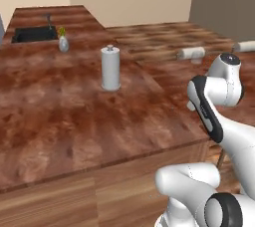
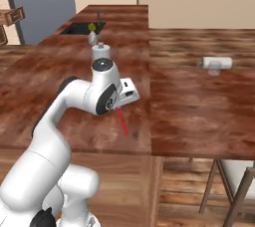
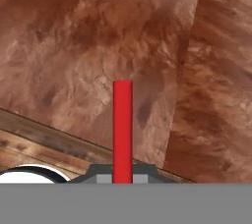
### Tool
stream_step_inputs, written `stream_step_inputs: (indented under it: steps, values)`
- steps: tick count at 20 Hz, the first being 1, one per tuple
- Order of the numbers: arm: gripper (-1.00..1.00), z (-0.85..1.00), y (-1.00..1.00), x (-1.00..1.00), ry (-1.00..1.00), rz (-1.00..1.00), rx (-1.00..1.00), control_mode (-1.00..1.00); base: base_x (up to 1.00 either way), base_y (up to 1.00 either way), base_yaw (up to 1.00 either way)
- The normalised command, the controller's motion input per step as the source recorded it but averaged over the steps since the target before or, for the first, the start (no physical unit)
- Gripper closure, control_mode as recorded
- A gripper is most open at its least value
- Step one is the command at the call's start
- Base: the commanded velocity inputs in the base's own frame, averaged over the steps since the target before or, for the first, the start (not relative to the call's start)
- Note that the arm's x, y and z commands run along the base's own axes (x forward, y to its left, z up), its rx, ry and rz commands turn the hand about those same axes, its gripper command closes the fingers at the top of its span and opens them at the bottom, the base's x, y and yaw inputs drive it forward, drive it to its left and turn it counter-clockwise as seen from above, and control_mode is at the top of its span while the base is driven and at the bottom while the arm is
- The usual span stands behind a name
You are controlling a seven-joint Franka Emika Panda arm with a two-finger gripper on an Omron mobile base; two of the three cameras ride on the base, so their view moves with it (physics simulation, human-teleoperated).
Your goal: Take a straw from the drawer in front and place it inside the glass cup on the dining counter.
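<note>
The gripper [image 3: 122, 179], at the bottom centre of the hand view, is closed on the straw [image 3: 122, 129], which points down toward the counter [image 3: 64, 46] so that it can later be lowered end-first into a cup.

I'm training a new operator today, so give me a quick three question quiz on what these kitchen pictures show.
1. True or false: the gripper is shut on the straw.
2. What colour is the straw? A blue, B red, C green.
3. Fill in: the white paper-towel roll stands upright on the ____ counter.

Key
1. True; in the hand view the straw rises from between the finger tips.
2. B.
3. Wood-grain.
</note>
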Motion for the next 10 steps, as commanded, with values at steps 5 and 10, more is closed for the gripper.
stream_step_inputs:
  steps: [5, 10]
  values:
    - [1.0, 0.0, 0.0, 0.0, 0.0, 0.0, 0.0, 1.0, 0.0, -1.0, 0.0]
    - [1.0, 0.0, 0.0, 0.0, 0.0, 0.0, 0.0, 1.0, -0.02, -1.0, 0.0]
